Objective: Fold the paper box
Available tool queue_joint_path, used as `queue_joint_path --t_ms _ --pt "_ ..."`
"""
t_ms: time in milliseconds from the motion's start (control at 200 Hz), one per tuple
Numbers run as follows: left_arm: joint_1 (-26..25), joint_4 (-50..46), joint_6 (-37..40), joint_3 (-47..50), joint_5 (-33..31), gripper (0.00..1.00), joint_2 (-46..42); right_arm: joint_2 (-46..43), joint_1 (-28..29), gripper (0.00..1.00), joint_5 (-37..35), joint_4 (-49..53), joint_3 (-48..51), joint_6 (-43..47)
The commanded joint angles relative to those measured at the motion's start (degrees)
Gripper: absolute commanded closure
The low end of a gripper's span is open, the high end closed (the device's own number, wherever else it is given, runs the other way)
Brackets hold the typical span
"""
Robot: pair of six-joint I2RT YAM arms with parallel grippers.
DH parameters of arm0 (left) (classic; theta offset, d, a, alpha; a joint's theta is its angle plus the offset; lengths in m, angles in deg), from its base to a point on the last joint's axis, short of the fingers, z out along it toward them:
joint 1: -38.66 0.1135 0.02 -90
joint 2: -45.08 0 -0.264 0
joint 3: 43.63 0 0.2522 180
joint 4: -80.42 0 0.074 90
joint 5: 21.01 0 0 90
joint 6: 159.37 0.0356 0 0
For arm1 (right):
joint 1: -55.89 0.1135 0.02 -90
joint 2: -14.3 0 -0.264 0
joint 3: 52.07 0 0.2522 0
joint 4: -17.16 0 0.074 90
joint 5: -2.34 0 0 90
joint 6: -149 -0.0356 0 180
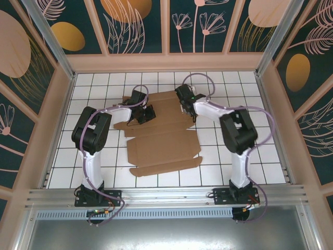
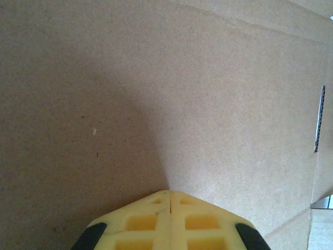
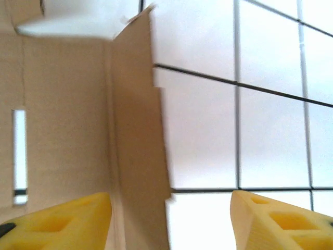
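I am looking at the paper box (image 1: 164,143) lying as a mostly flat, unfolded sheet in the middle of the tiled surface (image 1: 244,156), with its long flaps running toward 6 o'clock. Both arms are working at its far end.

My left end effector (image 1: 147,113) is sitting at about 11 o'clock on the sheet. Its yellow fingers (image 2: 156,219) are pressed together with nothing between them, and the tip is pointing down at bare cardboard. I judge it is acting as a hold-down.

My right end effector (image 1: 186,107) is at about 1 o'clock. Its jaws are standing wide and empty, straddling the edge of a side flap (image 3: 138,146) with white tile to the outside.

I am reading this as an early step, raising the first side wall. Next I am going to need the right jaws lowered around that flap edge and closed. Then the flap should swing inward along its crease while the left tip pins the panel so the sheet is not sliding.
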Motion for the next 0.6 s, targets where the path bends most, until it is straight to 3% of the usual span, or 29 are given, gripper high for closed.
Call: queue_joint_path --t_ms 0,170,425,595 --pt "0.5 -3.3 0.9 0.5 -1.8 1.0 1.2 -9.7 0.0 0.34 10.0 -5.8 5.6 -5.6" --pt "0.5 -3.1 0.8 0.4 -1.5 1.0 1.4 -12.3 -6.5 0.36 36.0 -9.7 14.3 -12.4" --pt "0.5 -3.3 1.1 0.4 -1.4 1.0 1.6 -11.6 -9.7 0.36 45.5 -17.4 22.6 -16.1" --pt "0.5 -3.3 1.1 0.4 -1.2 1.0 1.9 -9.9 -9.9 0.42 50.3 -18.5 22.6 -17.4"
